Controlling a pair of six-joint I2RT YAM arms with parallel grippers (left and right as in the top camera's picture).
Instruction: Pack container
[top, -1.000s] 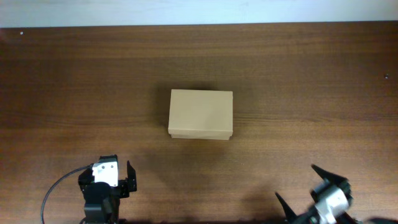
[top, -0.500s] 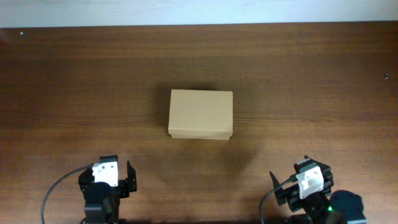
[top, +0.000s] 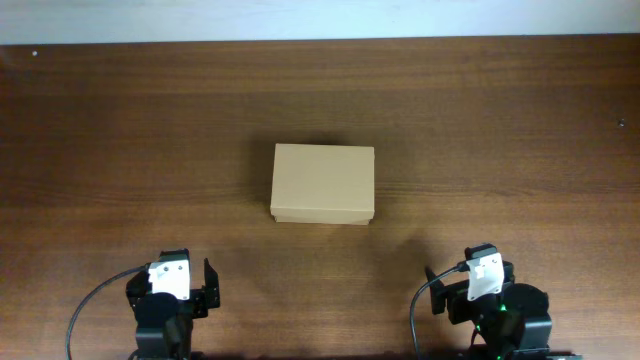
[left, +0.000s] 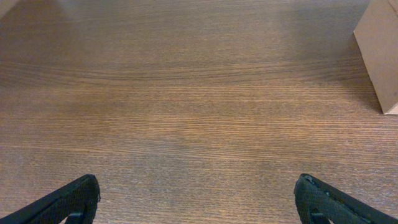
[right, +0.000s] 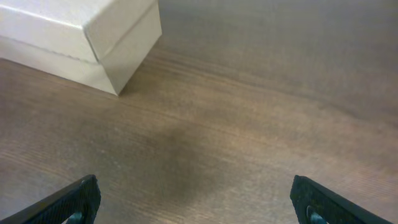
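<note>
Cardboard box (top: 322, 184): closed; likely light, stiff, crushable; take lid by near edge. Left claw (left: 196, 186), right claw (right: 194, 186): wide open, empty.

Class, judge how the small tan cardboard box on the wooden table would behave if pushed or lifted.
The small tan cardboard box sits low and flat, so a push would probably slide it, not tip it. Crisp edges suggest stiff walls that may still dent under a hard squeeze. Its visible lid seam hints the top could lift open.
</note>
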